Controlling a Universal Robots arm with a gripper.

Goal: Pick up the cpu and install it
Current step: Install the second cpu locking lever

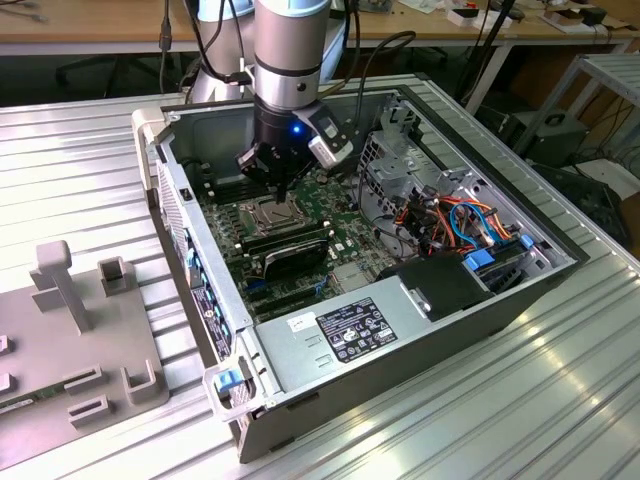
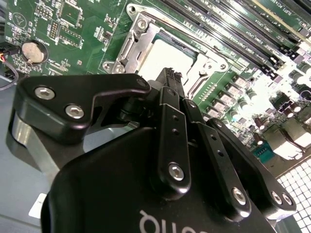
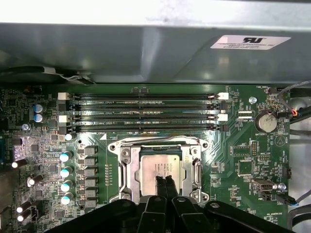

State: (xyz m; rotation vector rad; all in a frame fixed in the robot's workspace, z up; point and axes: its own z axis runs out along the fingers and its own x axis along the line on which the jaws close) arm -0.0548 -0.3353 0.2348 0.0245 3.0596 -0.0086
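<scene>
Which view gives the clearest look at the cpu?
The first wrist view: the cpu faces the camera, lying in its socket. The second wrist view catches it at a slant; the exterior view shows just a small patch.

One open grey metal computer case [image 1: 420, 350] is seen in the exterior view. One silvery-tan square cpu [image 3: 160, 167] is counted in one metal-framed socket [image 3: 127, 167]. Four long black memory slots [image 3: 146, 111] lie at its 12 o'clock. One round silver coin battery [image 3: 266, 121] is counted.
</scene>
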